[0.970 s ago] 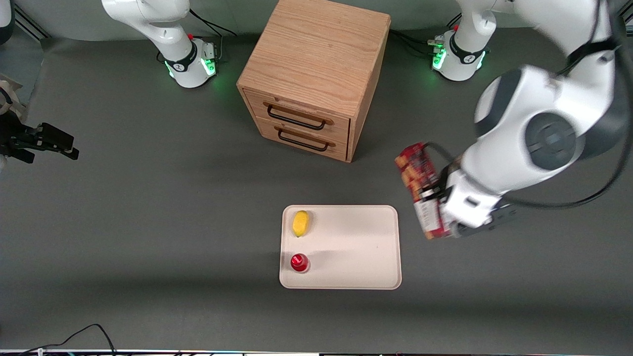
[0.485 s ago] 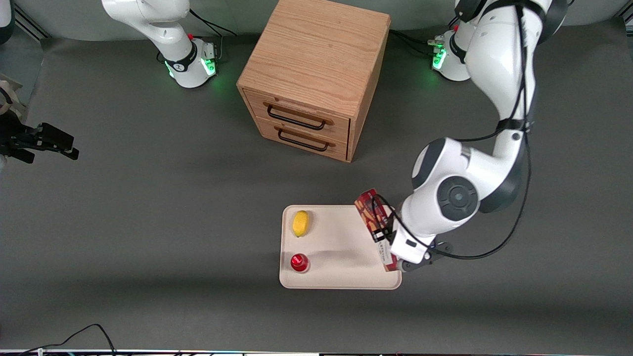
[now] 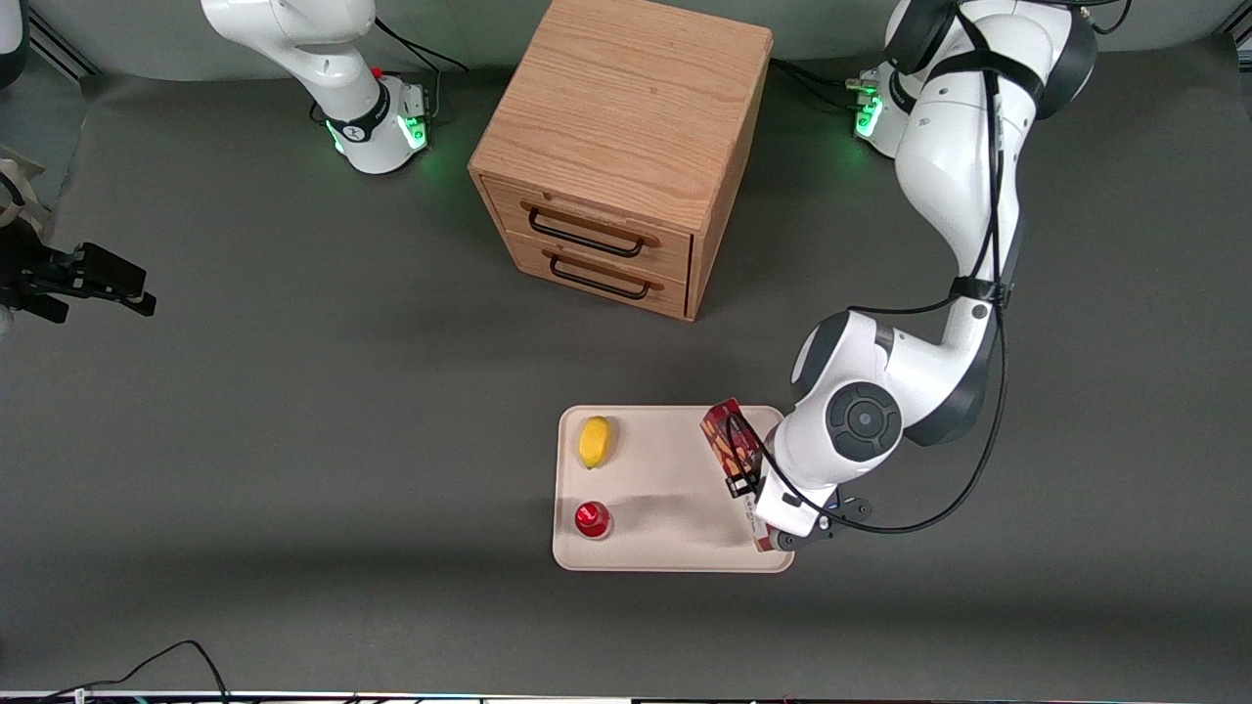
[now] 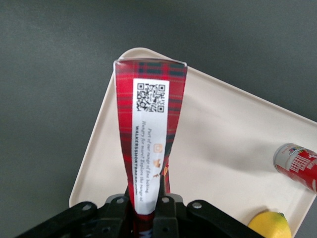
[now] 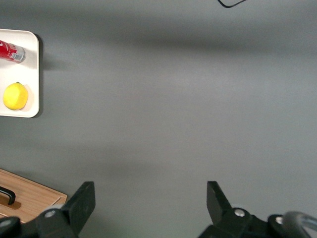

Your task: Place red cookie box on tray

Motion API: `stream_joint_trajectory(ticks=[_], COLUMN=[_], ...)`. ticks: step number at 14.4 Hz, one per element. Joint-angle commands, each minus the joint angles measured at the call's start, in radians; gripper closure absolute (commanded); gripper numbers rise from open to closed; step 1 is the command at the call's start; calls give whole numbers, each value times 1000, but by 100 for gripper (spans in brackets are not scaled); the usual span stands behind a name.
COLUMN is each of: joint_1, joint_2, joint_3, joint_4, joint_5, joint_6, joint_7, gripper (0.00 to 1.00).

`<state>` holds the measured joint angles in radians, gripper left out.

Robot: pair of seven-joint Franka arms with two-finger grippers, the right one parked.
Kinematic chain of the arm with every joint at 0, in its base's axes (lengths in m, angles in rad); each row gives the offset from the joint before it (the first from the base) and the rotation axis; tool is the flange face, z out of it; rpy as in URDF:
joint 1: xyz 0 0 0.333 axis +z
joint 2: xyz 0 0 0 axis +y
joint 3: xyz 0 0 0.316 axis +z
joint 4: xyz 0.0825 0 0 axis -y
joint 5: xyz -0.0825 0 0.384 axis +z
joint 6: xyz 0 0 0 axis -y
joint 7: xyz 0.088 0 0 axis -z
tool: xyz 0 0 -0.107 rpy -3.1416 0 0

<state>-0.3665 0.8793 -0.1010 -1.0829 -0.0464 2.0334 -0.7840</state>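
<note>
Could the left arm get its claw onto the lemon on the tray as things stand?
No: the claw is shut on the red cookie box over the tray. The lemon itself lies uncovered near the red can.

The red cookie box [image 4: 148,134] is dark red tartan with a white label panel carrying a black QR code; the tray [image 3: 675,469] is cream-white, the lemon [image 3: 594,442] yellow, the can [image 3: 592,519] red, the table [image 3: 293,411] dark grey, the black pincer [image 4: 145,206] gripping the box
</note>
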Motion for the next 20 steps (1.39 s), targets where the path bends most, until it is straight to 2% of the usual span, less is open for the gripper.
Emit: stream_joint_trajectory(ticks=[1, 9, 10, 11, 12, 13, 14, 18, 20], joint_1=[-5, -3, -3, -3, -3, -2, -2, 0, 0], joint_2=[-3, 20, 20, 21, 21, 21, 21, -6, -34], joint_3=[4, 6, 6, 6, 6, 6, 7, 9, 9], joint_4=[-37, -72, -81, -89, -97, -97, -97, -91, -63], joint_5=[16, 22, 23, 23, 23, 23, 23, 23, 14], joint_6=[66, 139, 158, 175, 186, 186, 186, 139, 8], joint_7=[9, 11, 11, 11, 11, 11, 11, 0, -1], gripper=[100, 100, 97, 74, 41, 17, 0, 0, 0])
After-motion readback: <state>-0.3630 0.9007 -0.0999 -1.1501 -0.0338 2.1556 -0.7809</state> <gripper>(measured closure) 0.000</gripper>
